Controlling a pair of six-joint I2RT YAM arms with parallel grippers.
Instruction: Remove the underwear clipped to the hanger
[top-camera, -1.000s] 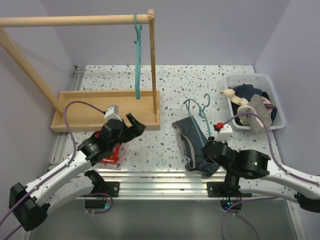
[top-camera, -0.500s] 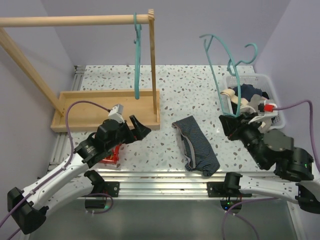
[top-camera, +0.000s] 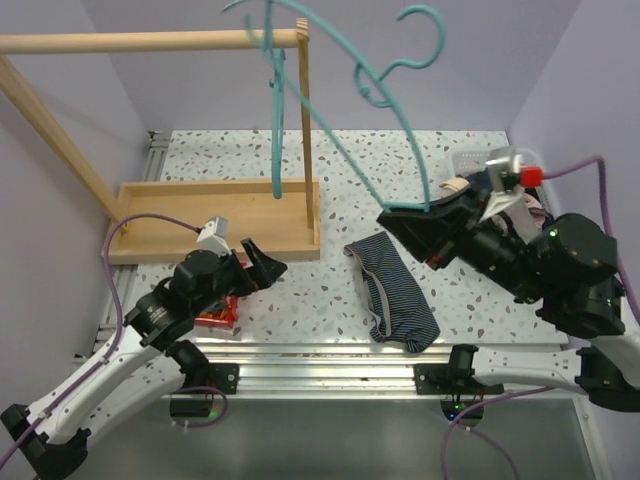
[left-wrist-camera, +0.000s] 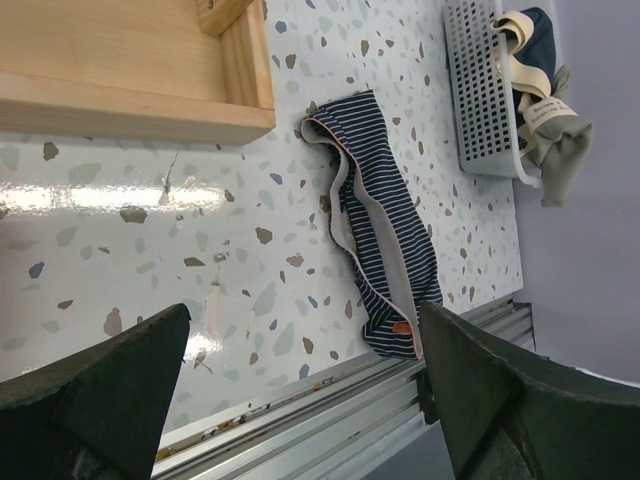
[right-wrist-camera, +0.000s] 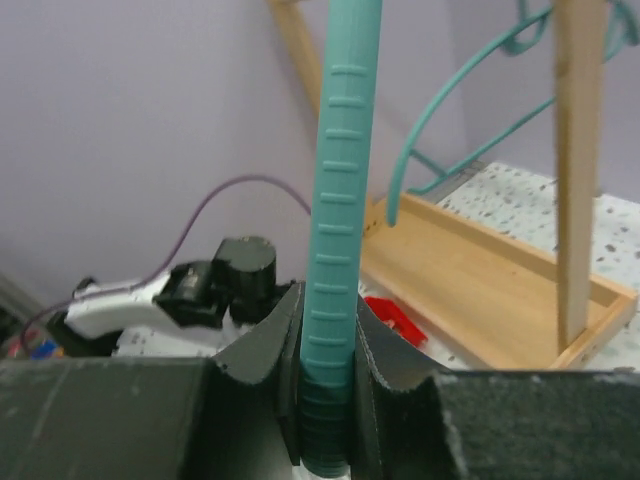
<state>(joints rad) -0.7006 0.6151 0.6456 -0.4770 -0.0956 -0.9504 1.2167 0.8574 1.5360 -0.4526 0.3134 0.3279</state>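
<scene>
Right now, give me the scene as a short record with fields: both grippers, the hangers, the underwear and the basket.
left gripper: open, empty, low over the table
right gripper: shut on the teal hanger, held high above the table
teal hanger: no cloth on it in view
second hanger: hooked on the wooden rail
striped underwear: lying on the table, free of either hanger
basket: far right, holding beige and dark cloth

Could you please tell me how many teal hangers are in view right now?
2. One teal hanger hangs from the wooden rail at the back; the second hanger is held aloft, clamped in the right gripper. None appears hidden.
</scene>
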